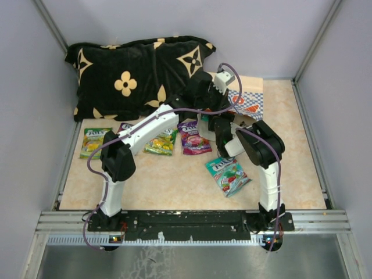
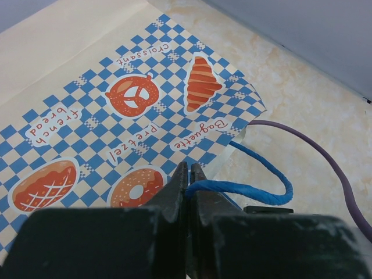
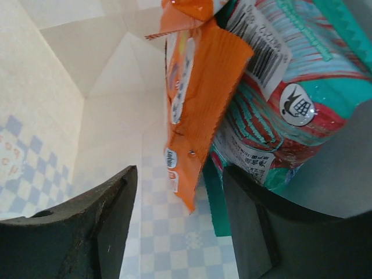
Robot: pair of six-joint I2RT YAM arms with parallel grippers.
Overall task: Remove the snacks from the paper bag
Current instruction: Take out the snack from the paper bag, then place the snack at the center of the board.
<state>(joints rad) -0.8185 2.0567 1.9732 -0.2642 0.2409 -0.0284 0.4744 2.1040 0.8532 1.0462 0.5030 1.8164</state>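
At the far right of the surface (image 1: 174, 192), the paper bag (image 1: 250, 96) appears to lie on its side, its mouth turned toward the arms. The left claw (image 2: 189, 185) is pressed together on the blue cord handle (image 2: 244, 193), just off the bag's checkered edge. The right claw (image 3: 180, 209) is seen inside the bag's cream interior with its fingers spread. The lower corner of an orange packet (image 3: 200, 87) hangs between them, and a teal packet (image 3: 302, 75) touches it on one side. Several snacks (image 1: 193, 138) are laid out on the surface, while at least these two are judged to be left inside.

The step in hand is judged to be the taking of the orange packet. Only its thin corner is bracketed, so the fingers would best be advanced until more of the flat faces lies between them. The teal packet and the bag wall should be left outside the grip. Glossy film is likely to slip, so a firm closure is called for. A steady pinch on the cord is needed so that the bag is not dragged along when the packet is drawn straight out through the mouth.
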